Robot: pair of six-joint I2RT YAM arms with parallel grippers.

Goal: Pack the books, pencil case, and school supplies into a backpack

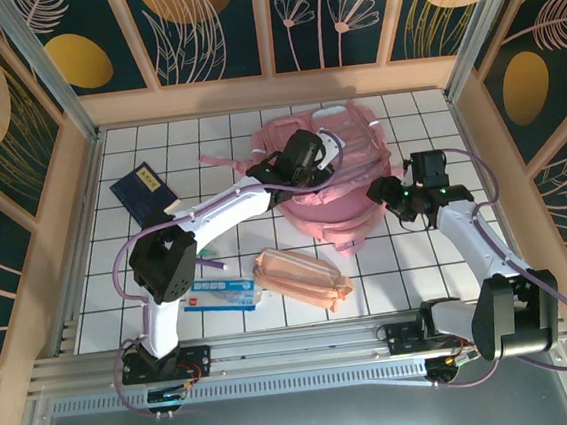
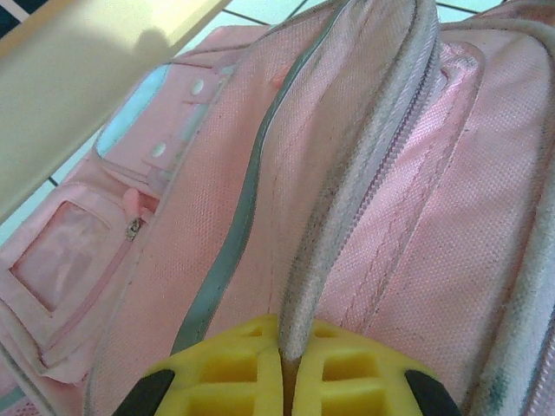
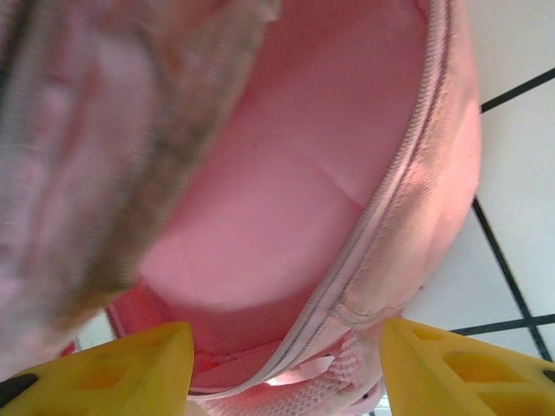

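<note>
On the table, reckoned from its middle, the backpack lies at 12 o'clock and the booklet at 10, well apart. The pencil case lies at 6, with the packet just beside it at its 9.

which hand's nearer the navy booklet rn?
Left. The left hand is shut on the backpack flap, to the right of the booklet. The right hand is open at the backpack's right edge, farther off.
</note>
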